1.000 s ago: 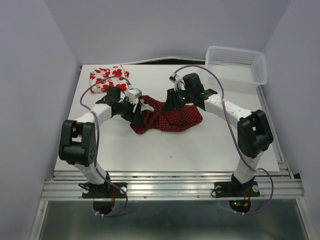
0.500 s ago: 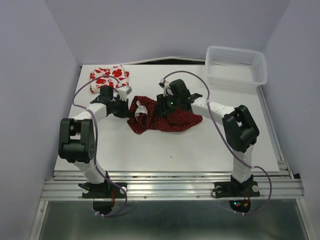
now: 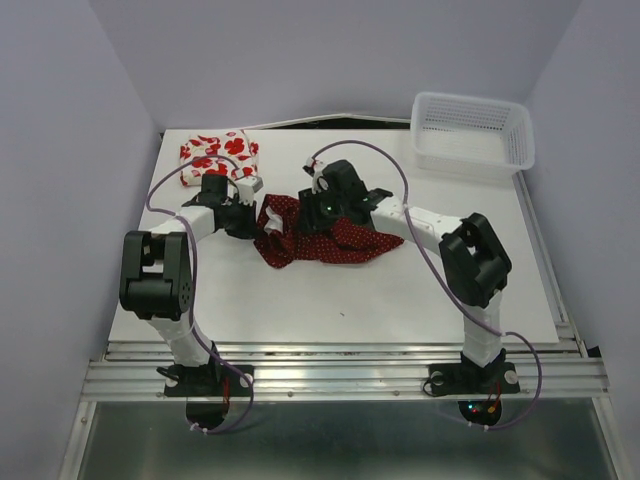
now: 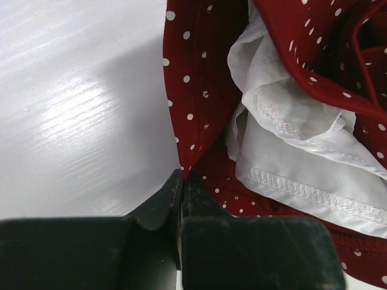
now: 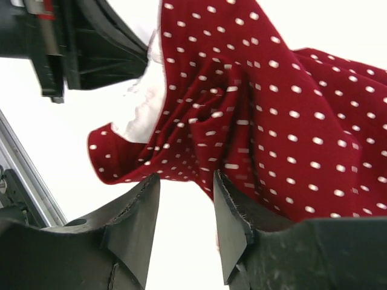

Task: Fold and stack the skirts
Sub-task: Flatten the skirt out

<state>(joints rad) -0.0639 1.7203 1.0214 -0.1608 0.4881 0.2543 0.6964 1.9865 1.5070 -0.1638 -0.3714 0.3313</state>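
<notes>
1. The dark red skirt (image 3: 330,238) lies crumpled at the middle of the table (image 3: 400,300), with its white lining (image 4: 290,163) showing on the left side
2. The left gripper (image 4: 183,184) has its fingers pressed together, pinching the dotted hem of that skirt
3. The right gripper (image 5: 186,199) hangs above the skirt, jaws spread, bare table between them
4. The flowered skirt (image 3: 215,155) sits folded at the far left corner, well apart from the basket (image 3: 470,130)

Off-frame edges of dotted skirt (image 4: 199,90)

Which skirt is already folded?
The white skirt with red flowers, folded at the back left; the dark red dotted skirt lies crumpled in the middle.
</notes>
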